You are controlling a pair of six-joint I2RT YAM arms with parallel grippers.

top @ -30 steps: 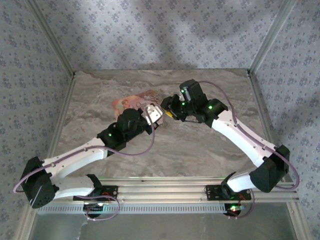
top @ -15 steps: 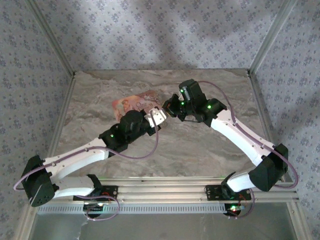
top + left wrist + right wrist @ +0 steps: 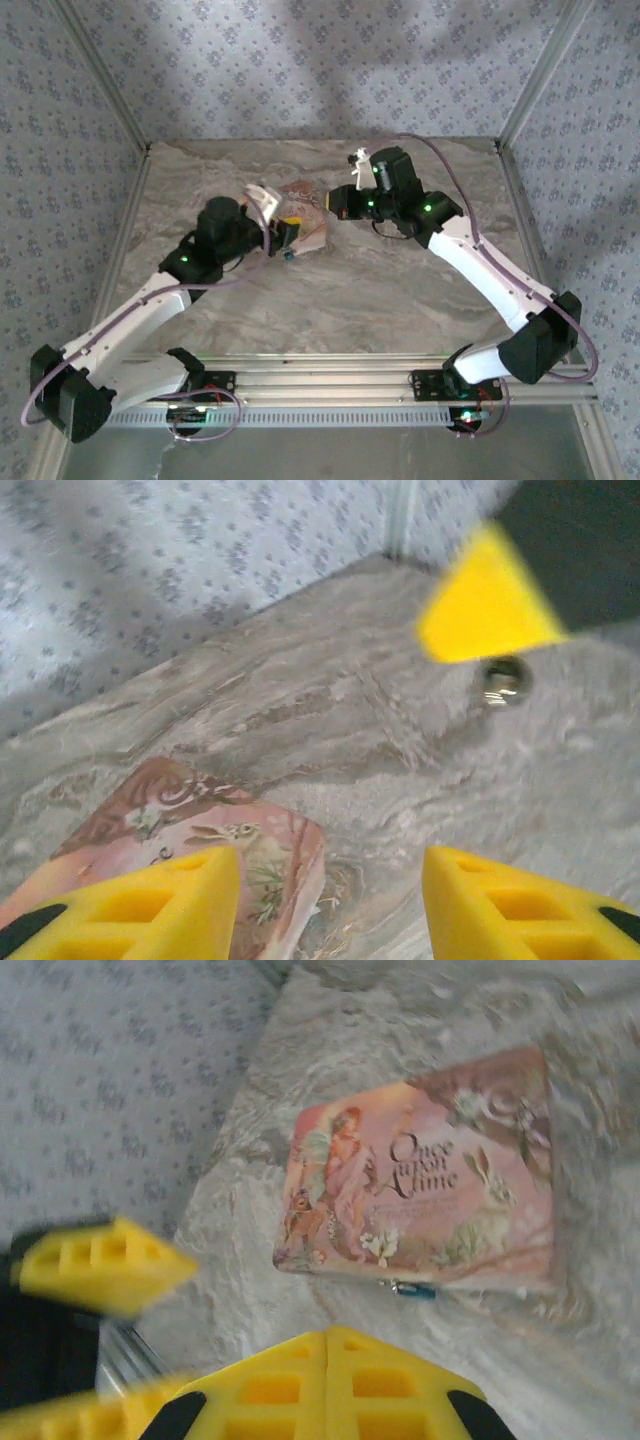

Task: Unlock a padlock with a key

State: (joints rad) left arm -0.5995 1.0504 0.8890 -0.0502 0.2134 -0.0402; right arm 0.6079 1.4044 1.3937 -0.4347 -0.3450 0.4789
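The left gripper [image 3: 330, 900] is wide open and holds nothing. In its wrist view the two yellow fingers [image 3: 130, 895] stand far apart at the bottom of the frame. Bare grey marbled worktop [image 3: 400, 290] and one corner of the pink box [image 3: 200, 825] show between them. In the overhead view this gripper [image 3: 285, 240] hangs over the near left corner of the box.

The right gripper [image 3: 330, 1380] is closed, with its yellow pads pressed flat against each other. Whether anything is pinched between them cannot be told. From above, it [image 3: 338, 203] hovers just past the right end of the box and points toward the left gripper. The left wrist view shows one of its fingers [image 3: 490, 605] as a yellow blur. A small shiny round metal piece [image 3: 503, 680] sits just below that finger, and what it is cannot be told.

The pink box, printed with a fairy, a rabbit and the words "Once upon a time", lies flat a little left of the middle of the worktop, toward its far edge.

The padlock [image 3: 413, 1289] is a tiny teal block. It lies on the worktop right against the near long edge of the box, close to the left gripper's fingertips.
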